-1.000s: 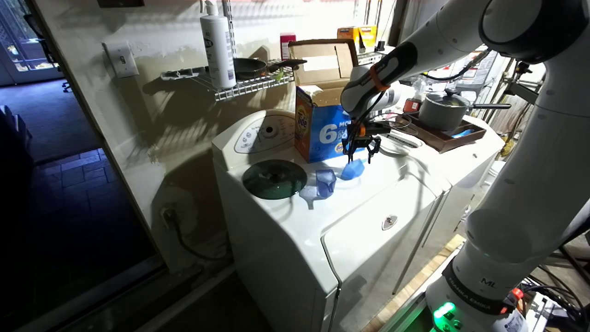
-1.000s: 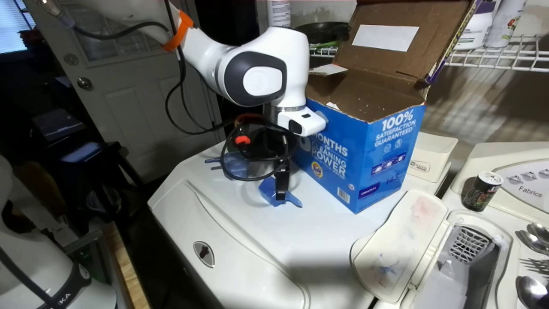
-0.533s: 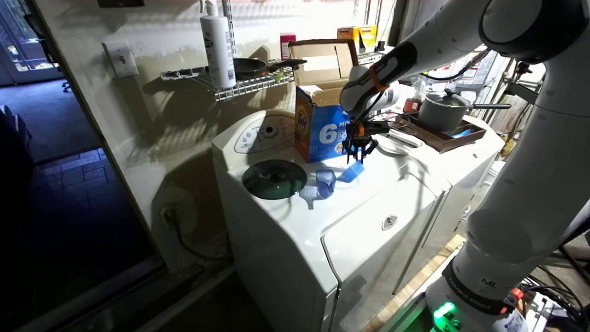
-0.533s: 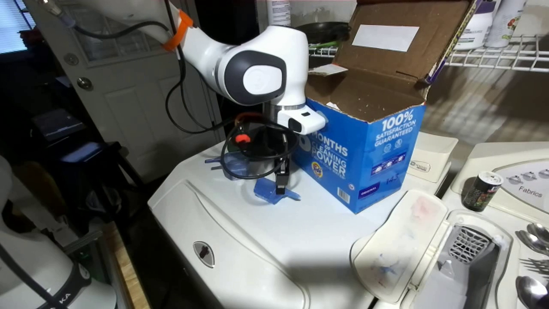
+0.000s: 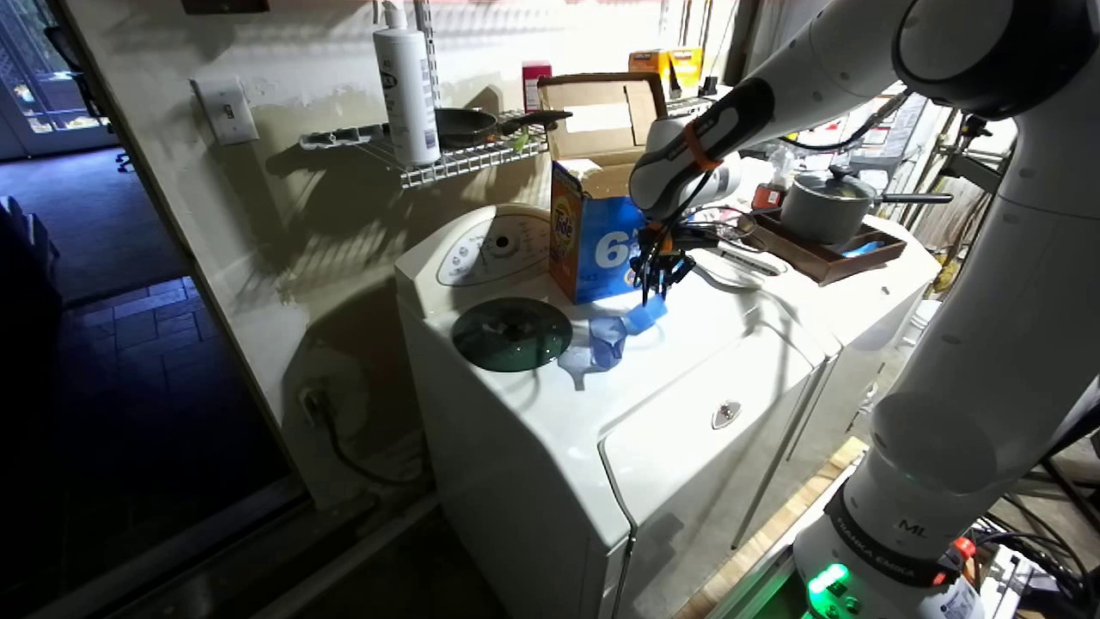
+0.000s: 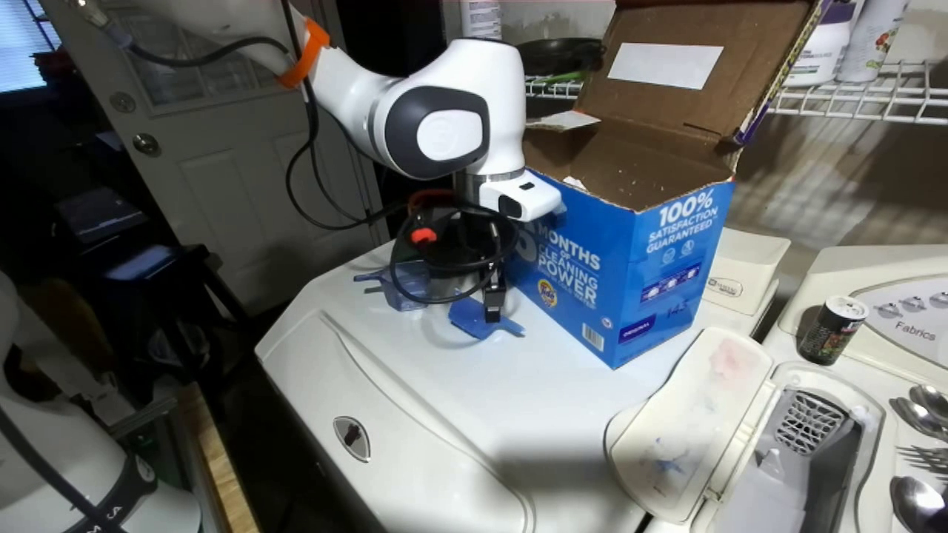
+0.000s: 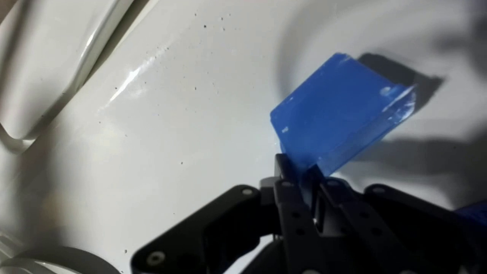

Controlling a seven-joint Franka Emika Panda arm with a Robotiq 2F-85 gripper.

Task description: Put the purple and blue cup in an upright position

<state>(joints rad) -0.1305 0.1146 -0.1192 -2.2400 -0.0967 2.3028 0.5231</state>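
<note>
The claw point(image 7: 299, 169) pinches the near end of the blue cup point(image 7: 335, 110) over the white washer point(image 7: 182, 125). The cup's broad, flat side shows, with a dark shadow point(image 7: 397, 72) just to its right. A groove point(image 7: 110, 43) crosses the washer at far left.

You've got an open blue Tide box point(image 6: 574, 270) standing on the washer point(image 6: 544, 403), flat green disc point(image 5: 509, 349) near it. You also get a lidded pot point(image 5: 825, 211) in a brown tray point(image 5: 859, 266), plus a dark can point(image 6: 831, 332) near some spoons point(image 6: 917, 502) and forks point(image 6: 926, 458). Your wire shelf point(image 5: 468, 162) holds a white bottle point(image 5: 406, 99) and a frying pan point(image 5: 464, 127).
</note>
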